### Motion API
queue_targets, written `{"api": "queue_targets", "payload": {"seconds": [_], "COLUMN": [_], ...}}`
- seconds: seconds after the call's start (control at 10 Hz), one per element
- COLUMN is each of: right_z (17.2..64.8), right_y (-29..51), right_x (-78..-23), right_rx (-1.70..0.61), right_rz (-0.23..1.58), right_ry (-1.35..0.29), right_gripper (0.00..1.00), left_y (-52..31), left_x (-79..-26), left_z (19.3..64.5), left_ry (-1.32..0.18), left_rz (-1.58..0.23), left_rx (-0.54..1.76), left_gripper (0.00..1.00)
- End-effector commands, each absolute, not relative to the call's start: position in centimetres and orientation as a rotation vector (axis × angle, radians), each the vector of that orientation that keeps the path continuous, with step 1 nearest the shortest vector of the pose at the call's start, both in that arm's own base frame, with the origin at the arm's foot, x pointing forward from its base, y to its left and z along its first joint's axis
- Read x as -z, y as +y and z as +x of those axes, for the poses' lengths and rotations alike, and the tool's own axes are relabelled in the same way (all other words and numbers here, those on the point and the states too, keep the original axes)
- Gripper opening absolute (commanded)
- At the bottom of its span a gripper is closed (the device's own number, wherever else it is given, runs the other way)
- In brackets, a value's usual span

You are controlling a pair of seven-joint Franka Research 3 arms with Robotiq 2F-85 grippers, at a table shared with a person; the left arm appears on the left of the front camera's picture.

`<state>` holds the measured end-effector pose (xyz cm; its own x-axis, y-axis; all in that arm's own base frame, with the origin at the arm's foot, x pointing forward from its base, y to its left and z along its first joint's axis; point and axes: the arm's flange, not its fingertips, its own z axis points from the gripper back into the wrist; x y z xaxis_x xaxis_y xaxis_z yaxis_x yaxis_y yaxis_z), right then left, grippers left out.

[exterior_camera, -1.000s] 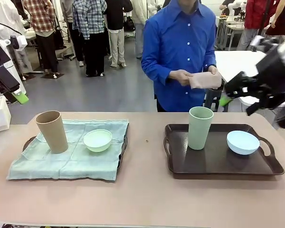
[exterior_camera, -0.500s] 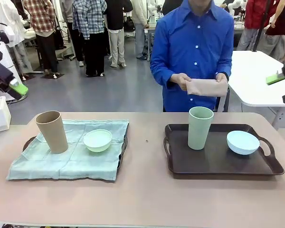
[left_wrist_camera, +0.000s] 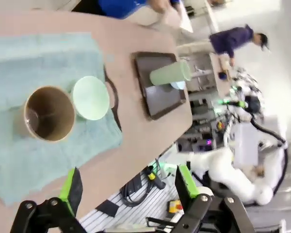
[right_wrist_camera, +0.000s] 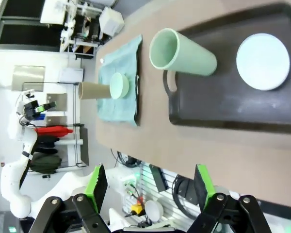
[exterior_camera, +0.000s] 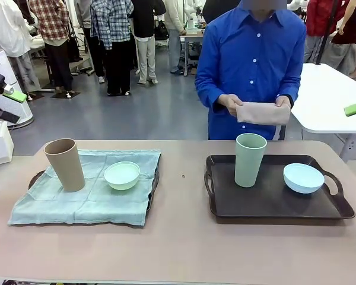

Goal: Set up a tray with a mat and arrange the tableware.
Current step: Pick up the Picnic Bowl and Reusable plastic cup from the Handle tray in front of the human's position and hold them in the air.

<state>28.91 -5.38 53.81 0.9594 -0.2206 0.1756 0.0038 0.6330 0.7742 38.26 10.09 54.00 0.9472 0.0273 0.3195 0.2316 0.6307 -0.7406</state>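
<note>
Since one second before, the right arm had pulled back from above the right tray [exterior_camera: 267, 205] to the right edge of the front view. The left arm had also risen slightly at the left edge, and the person had stepped a little to the right. Both arms were now away from the table [exterior_camera: 178, 249].

The left gripper [left_wrist_camera: 128, 187] had its jaws spread wide with nothing between them, and the right gripper [right_wrist_camera: 150, 187] was the same.

The tan cup [exterior_camera: 65, 164] and the mint green bowl [exterior_camera: 122, 175] stood on the teal mat [exterior_camera: 89, 202], which covered the left tray [exterior_camera: 35, 177]. The sage green cup [exterior_camera: 250, 159] and the light blue bowl [exterior_camera: 303, 177] stood directly on the bare right tray. The person's hands [exterior_camera: 231, 104] held a folded tan cloth [exterior_camera: 263, 113] behind that tray.

I think the left side was finished. The right tray probably still needed its mat, and the retreat of the arms left room for the person.
</note>
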Motion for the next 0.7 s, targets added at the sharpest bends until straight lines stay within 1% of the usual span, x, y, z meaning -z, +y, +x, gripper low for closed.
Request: {"api": "queue_targets", "payload": {"seconds": [0.0, 0.1, 0.4, 0.6], "right_z": [26.2, 25.4, 23.8, 23.6], "right_y": [-5.6, -6.8, -9.1, -9.3], "right_x": [-50.3, -49.7, -49.0, -49.0], "right_rx": [0.173, 0.194, 0.268, 0.281], "right_rz": [0.903, 0.919, 0.962, 0.955], "right_ry": [-0.208, -0.204, -0.264, -0.273], "right_gripper": [0.93, 0.93, 0.93, 0.93], "left_y": [10.8, 12.0, 13.6, 13.7], "left_x": [-54.3, -54.4, -53.7, -53.2], "left_z": [37.7, 37.3, 36.7, 36.7], "left_ry": [-0.238, -0.224, -0.149, -0.136], "left_rz": [-0.863, -0.845, -0.828, -0.804], "left_rx": [-0.049, -0.090, -0.194, -0.163], "left_gripper": [1.00, 1.00, 1.00, 1.00]}}
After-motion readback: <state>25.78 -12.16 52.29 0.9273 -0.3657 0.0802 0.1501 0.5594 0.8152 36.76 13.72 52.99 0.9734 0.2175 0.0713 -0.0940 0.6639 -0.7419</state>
